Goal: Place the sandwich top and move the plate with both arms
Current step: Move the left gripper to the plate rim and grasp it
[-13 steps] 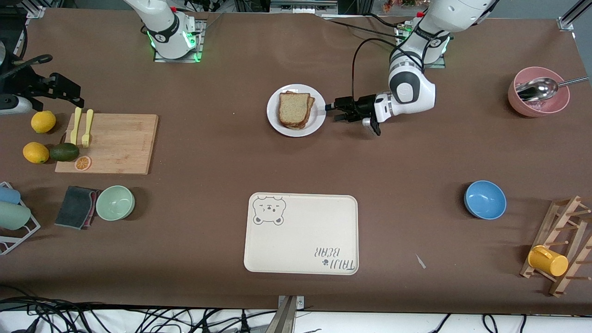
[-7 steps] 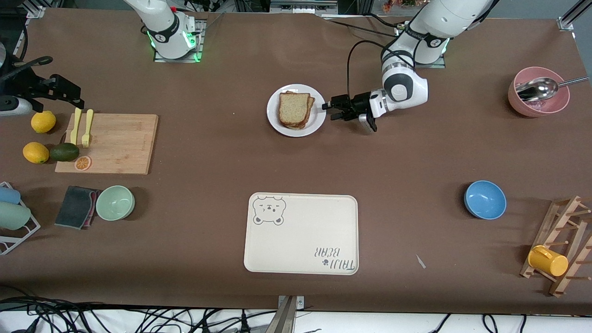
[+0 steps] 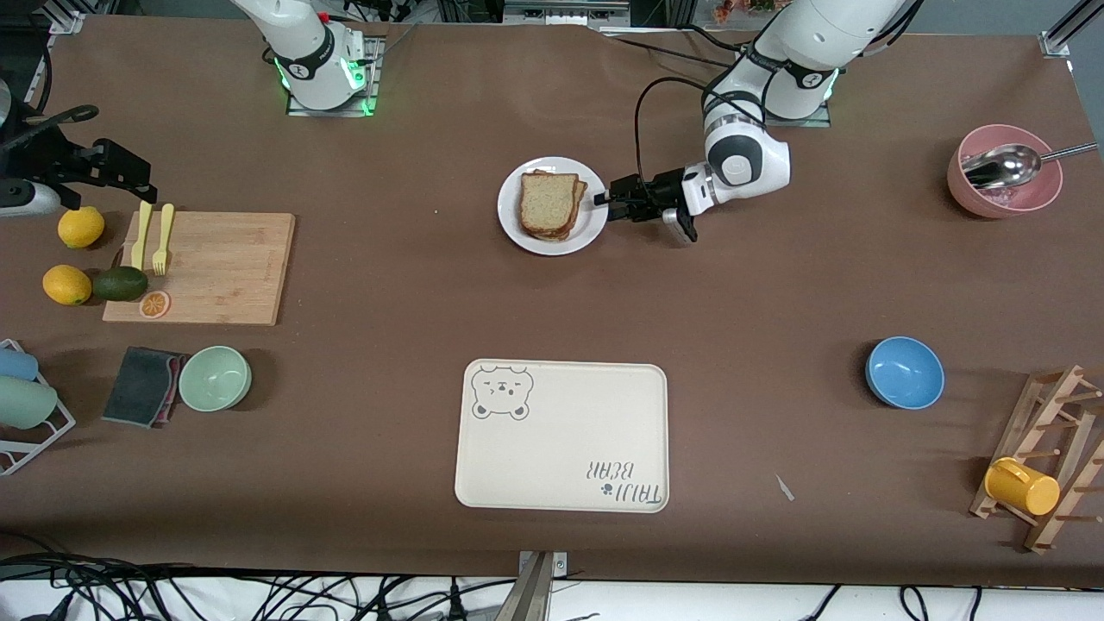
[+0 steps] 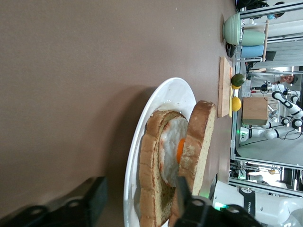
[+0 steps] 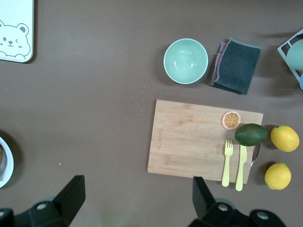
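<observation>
Front view first: the sandwich top [image 3: 548, 203] is sitting on the stack on the plate [image 3: 526, 237], a bit skewed against the slice under it, and the plate is sitting mid-table toward the bases' edge. On the left wrist view I'm seeing the same sandwich top [image 4: 195, 142] leaning over a fried egg [image 4: 171, 149] with the bottom slice [image 4: 151, 175] underneath, all on the white plate [image 4: 163, 97].

I'm holding the left gripper [image 3: 611, 208] down low at the plate's rim on the left arm's side. One finger [image 4: 183, 188] is sitting above the rim next to the bread, the other [image 4: 92, 198] is on the outside down by the table, so the rim is running between them. Fingers are partway apart and I honestly can't tell if they're pinching the rim or not.

The right gripper [image 5: 135, 196] is waiting up high over the right arm's end of the table, fingers spread wide with nothing in them. Under it I'm looking at the cutting board [image 5: 203, 140] with a yellow fork and knife, an orange slice [image 5: 231, 119] and an avocado [image 5: 250, 135], two lemons [image 5: 284, 138] just beside it, plus the green bowl [image 5: 185, 61] and a dark cloth [image 5: 236, 65].

The bear tray [image 3: 562, 435] is lying nearer the front camera than the plate, well apart from it.
</observation>
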{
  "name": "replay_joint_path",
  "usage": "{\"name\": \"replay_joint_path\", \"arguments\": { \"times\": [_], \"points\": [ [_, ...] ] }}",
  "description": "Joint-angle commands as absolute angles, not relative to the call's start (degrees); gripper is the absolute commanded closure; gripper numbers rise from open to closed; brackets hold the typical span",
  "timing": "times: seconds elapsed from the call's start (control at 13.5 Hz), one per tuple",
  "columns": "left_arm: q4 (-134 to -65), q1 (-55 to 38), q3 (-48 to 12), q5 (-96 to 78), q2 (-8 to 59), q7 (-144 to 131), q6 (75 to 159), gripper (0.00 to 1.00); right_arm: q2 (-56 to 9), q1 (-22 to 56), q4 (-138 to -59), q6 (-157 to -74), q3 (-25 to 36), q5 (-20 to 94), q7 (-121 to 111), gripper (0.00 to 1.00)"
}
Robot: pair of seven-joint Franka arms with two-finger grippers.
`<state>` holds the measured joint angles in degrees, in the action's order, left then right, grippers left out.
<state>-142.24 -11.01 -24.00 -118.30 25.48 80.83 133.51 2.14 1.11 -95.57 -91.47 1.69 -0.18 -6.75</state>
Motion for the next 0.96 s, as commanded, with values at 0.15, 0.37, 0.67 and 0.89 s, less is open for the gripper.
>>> {"name": "replay_joint_path", "arguments": {
  "times": [0.15,0.37,0.67,0.89],
  "points": [
    [-141.7,-13.3,-24.3,-122.2,26.2,83.1,135.2,0.62,2.0,0.4,-94.7,-91.0,0.9,-0.4,-6.1,0.00],
    [-141.6,-13.3,-24.3,-122.3,27.2,84.0,135.2,0.74,1.9,0.4,-94.7,-90.8,0.9,-0.4,-6.1,0.00],
    [-141.6,-13.1,-24.3,-122.8,27.7,85.5,135.2,0.88,2.0,0.4,-94.7,-90.7,0.9,-0.4,-6.1,0.00],
    [-141.6,-13.1,-24.3,-122.8,27.6,85.5,135.2,0.96,2.0,0.4,-94.7,-90.7,0.9,-0.4,-6.1,0.00]
  ]
}}
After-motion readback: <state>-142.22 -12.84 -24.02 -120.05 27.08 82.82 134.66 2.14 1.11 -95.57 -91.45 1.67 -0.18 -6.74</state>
